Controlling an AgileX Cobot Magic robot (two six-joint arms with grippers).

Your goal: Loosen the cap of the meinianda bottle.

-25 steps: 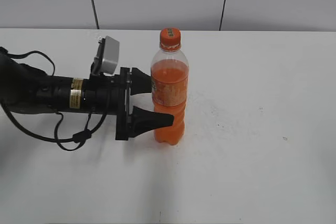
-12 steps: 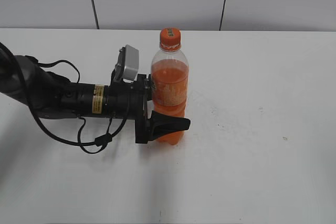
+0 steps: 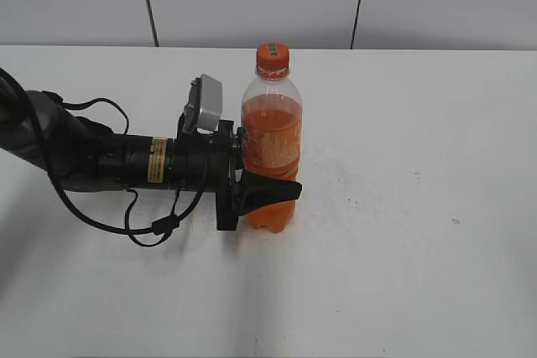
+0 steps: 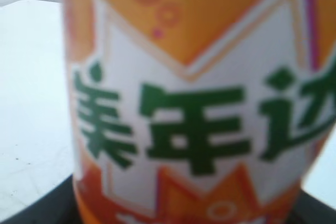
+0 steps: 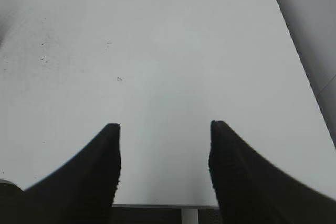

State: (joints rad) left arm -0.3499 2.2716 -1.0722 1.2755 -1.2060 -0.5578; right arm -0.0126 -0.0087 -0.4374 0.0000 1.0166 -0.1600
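Two steps remain: your left gripper (image 3: 270, 175) fingers clamp the bottle (image 3: 271, 153), so bring the open-fingered right gripper (image 5: 164, 129) onto the cap (image 3: 272, 60).

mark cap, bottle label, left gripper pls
cap (image 3: 272, 57), exterior view, ribbed side wall.
bottle label (image 4: 199, 124), left wrist view, on the green print.
left gripper (image 3: 270, 175), exterior view, midway between fingertips, around the bottle's waist.
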